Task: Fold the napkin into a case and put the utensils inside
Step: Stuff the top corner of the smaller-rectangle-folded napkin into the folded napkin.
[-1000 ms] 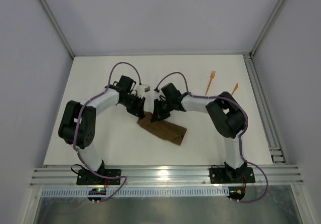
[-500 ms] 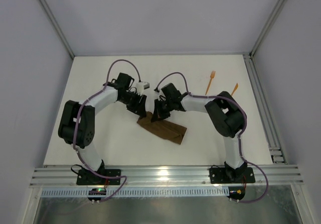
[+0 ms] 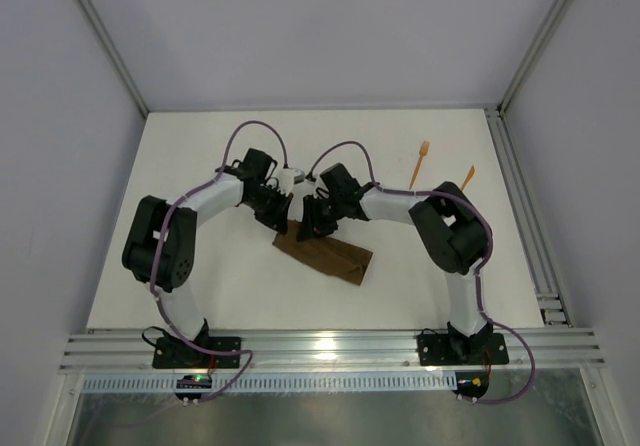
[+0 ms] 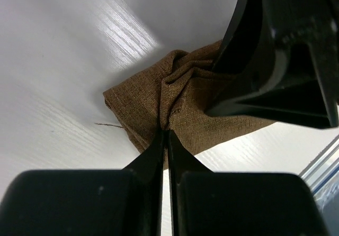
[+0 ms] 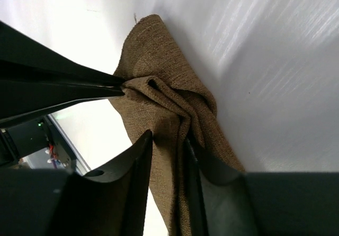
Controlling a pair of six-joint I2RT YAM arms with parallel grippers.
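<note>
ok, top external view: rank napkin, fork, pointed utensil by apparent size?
1. napkin
2. fork
3. pointed utensil, though the right arm may hide part, so that order is unsure.

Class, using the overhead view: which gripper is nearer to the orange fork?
Right. The right gripper, shut on the napkin, sits left of the fork and closer to the arm bases. The left gripper pinches the same napkin end, farther left.

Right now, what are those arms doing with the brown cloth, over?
Left fingers shut on dark brown cloth napkin, far end. Right fingers shut on same bunch. Orange plastic utensils untouched, far right.
</note>
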